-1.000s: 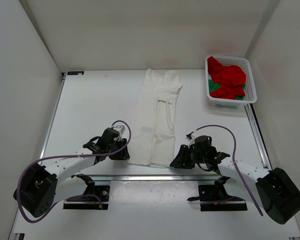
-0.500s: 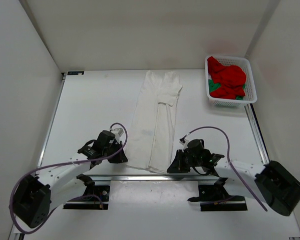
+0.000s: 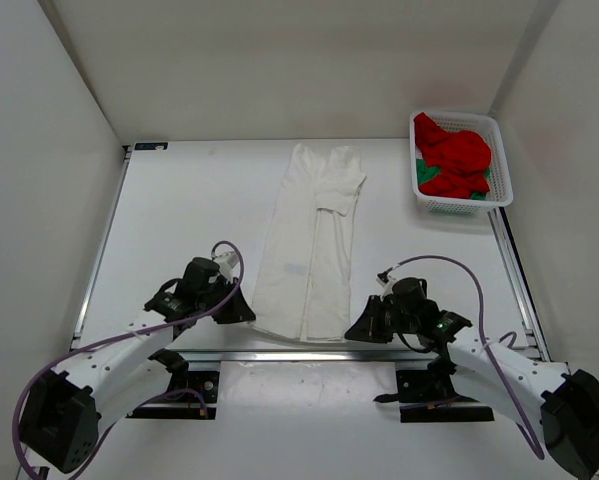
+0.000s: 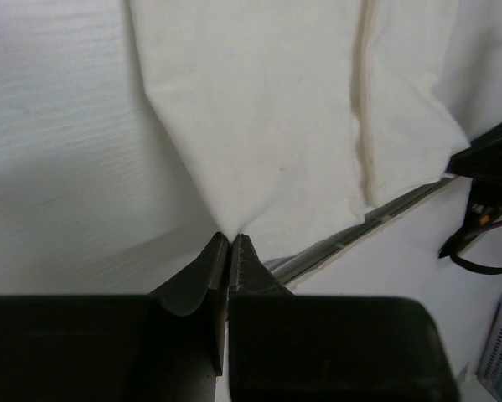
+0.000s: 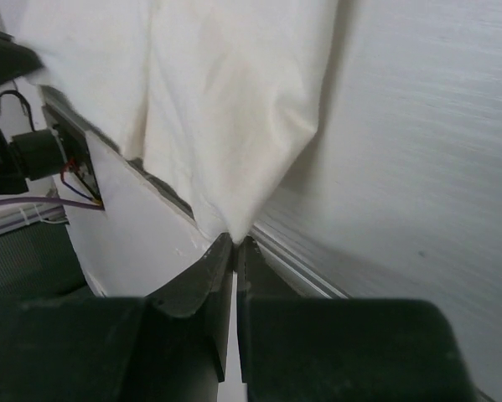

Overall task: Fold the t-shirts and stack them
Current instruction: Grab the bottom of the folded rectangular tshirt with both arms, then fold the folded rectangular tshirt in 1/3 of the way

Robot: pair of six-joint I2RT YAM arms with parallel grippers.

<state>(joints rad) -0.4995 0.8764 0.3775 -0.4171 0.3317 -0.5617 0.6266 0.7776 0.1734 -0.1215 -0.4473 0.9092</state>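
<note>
The white t-shirt lies as a long narrow strip down the middle of the table, folded lengthwise. My left gripper is shut on its near left corner; the cloth rises in a peak between the pinched fingertips. At the near right corner my right gripper is shut on the hem, and the cloth pulls up into its closed tips. The red t-shirt and the green t-shirt lie crumpled in the basket.
A white lattice basket stands at the table's back right corner. A metal rail runs along the near table edge just on the near side of both grippers. White walls enclose the table on three sides.
Both grippers have closed on the white shirt's near corners. The shirt's near end has been drawn a little toward the front edge.
</note>
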